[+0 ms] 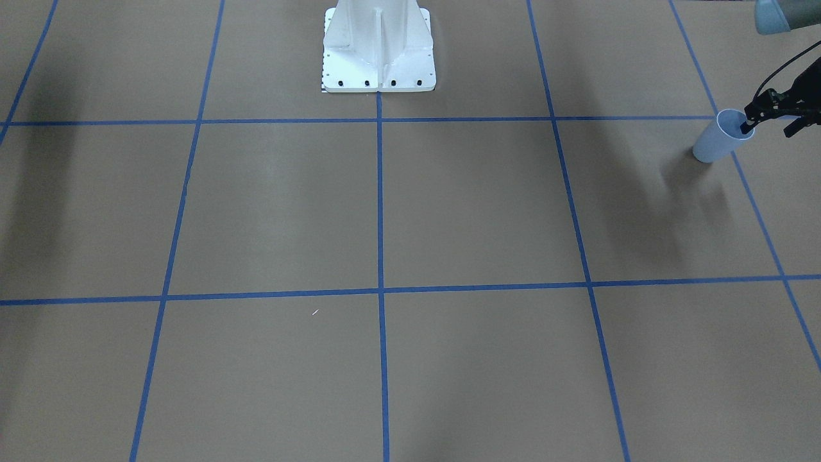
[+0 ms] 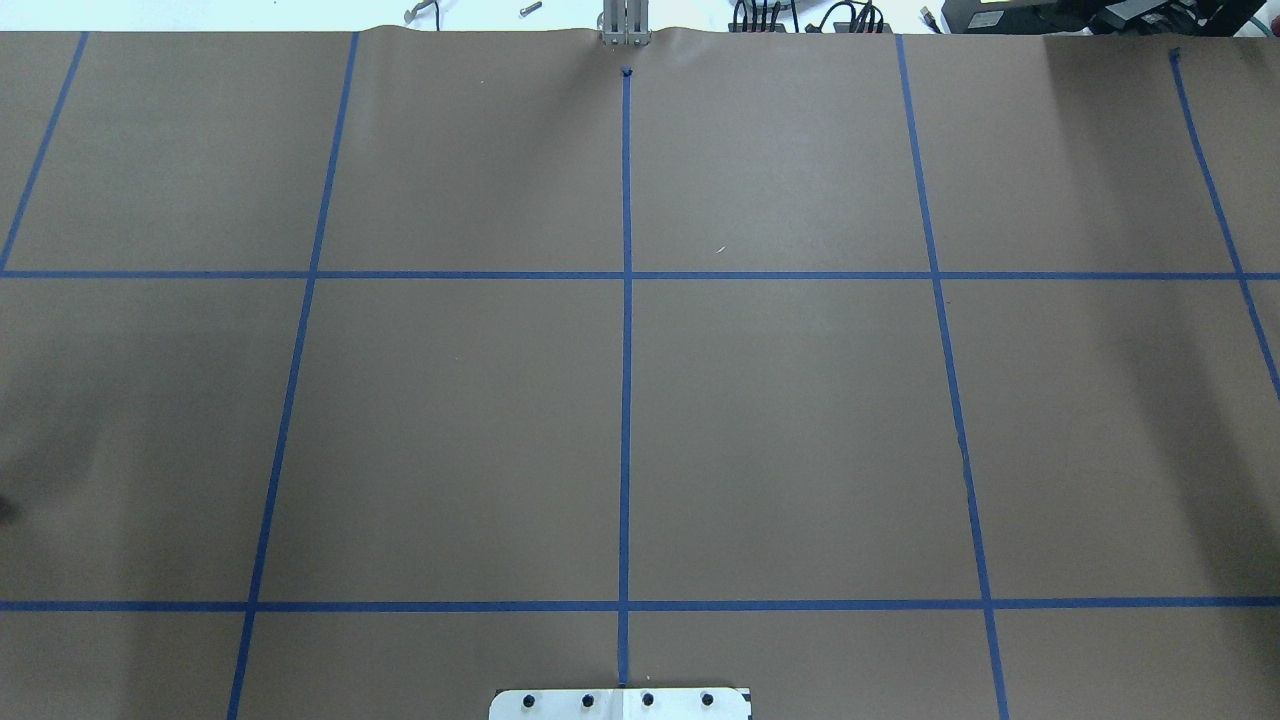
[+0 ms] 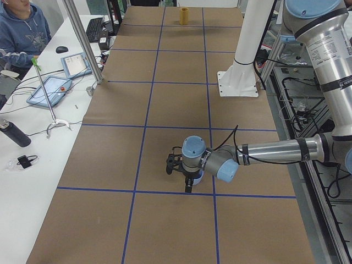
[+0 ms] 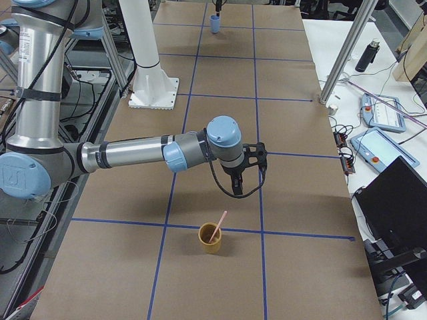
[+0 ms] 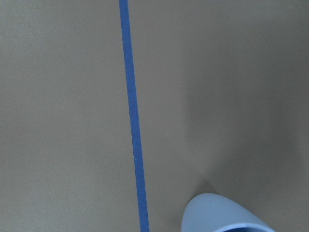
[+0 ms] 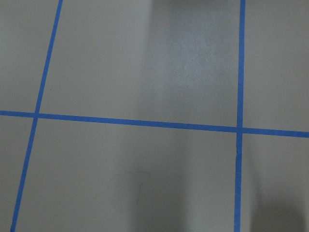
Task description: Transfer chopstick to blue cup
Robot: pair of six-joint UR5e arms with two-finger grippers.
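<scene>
The blue cup (image 1: 717,142) stands upright near the table's end on my left side; it also shows in the right side view (image 4: 215,25) and at the bottom of the left wrist view (image 5: 226,217). My left gripper (image 1: 768,127) is open just above it, one fingertip (image 1: 746,126) at the cup's rim, the other outside it. One pale pink chopstick (image 4: 217,227) leans in an orange cup (image 4: 211,239) at the other end of the table. My right gripper (image 4: 245,181) hangs above the table just beyond that cup; it is open.
The white robot pedestal (image 1: 378,51) stands at mid-table. Blue tape lines grid the brown table. The orange cup (image 3: 183,15) is far off in the left side view. An operator (image 3: 22,27), tablets, a bottle and metal posts (image 3: 82,41) line the far side.
</scene>
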